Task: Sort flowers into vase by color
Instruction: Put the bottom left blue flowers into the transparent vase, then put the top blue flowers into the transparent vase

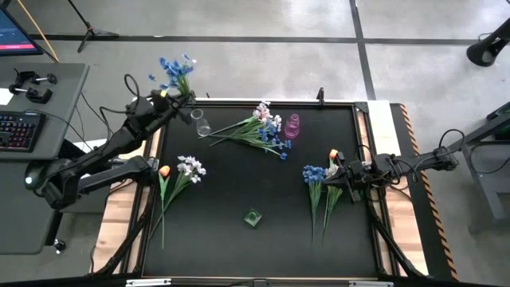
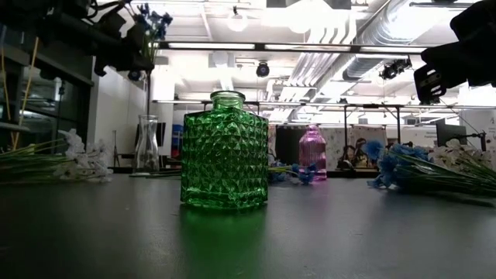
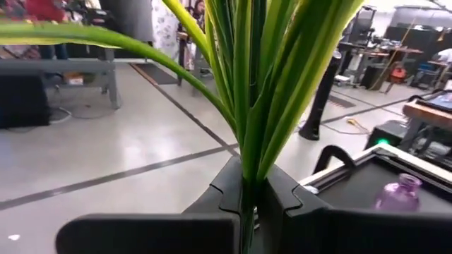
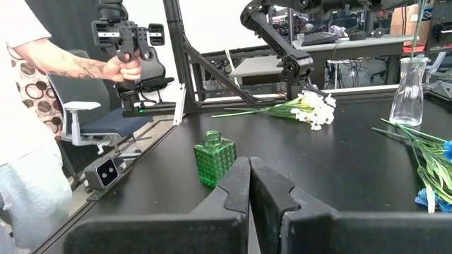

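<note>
My left gripper (image 1: 174, 97) is raised over the table's far left corner, shut on a blue flower (image 1: 175, 70) whose blossoms (image 2: 155, 19) stand above it. The clear vase (image 1: 202, 124) stands just beside it on the table. My right gripper (image 1: 336, 171) hovers shut and holding nothing by the right edge, over a blue flower (image 1: 313, 173) and an orange tulip (image 1: 333, 153) that lie flat. A mixed bunch (image 1: 259, 127) lies next to the pink vase (image 1: 292, 125). White blossoms (image 1: 190, 167) and another tulip (image 1: 164, 171) lie on the left. The green vase (image 1: 253, 217) stands near the front. My left gripper pinches the blue flower's green stem and leaves (image 3: 247, 173) between its two fingers (image 3: 282, 197), below the blossoms. The flower is lifted clear of the table and stands roughly upright, blossoms on top. Its lower stem (image 2: 147, 89) hangs down toward the clear vase (image 2: 147, 143); whether it reaches inside cannot be told.
A person (image 4: 28, 106) stands beyond the table's front edge holding a hand-held controller (image 4: 127, 39). A desk with a keyboard (image 1: 20, 131) sits to the left of the table. Bare black tabletop (image 1: 239, 179) lies between the flower groups.
</note>
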You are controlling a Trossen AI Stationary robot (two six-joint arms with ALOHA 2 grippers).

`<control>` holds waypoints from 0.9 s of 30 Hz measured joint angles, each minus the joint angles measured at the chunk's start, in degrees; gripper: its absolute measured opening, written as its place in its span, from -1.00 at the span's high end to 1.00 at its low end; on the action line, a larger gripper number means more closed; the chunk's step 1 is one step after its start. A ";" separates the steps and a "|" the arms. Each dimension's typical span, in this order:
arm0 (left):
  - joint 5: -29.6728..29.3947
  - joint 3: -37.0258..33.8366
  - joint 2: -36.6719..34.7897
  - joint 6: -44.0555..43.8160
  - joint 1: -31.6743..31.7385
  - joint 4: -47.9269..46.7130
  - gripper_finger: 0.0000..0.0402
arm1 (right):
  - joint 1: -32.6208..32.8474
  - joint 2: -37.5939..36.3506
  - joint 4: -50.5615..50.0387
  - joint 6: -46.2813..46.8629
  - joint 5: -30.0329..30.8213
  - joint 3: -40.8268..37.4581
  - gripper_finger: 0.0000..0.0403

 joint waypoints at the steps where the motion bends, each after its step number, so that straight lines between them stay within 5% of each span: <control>1: -0.26 0.00 -0.01 0.65 0.00 -0.02 1.00 | 0.02 0.00 -0.01 0.00 -0.02 -0.01 1.00; 11: 0.37 0.02 3.73 -3.61 -0.07 -5.80 0.84 | 0.02 0.00 -0.01 0.00 -0.02 -0.01 1.00; 27: 7.08 0.06 1.52 -7.95 -0.07 -16.52 0.02 | 0.00 0.00 -0.01 0.00 -0.02 0.01 1.00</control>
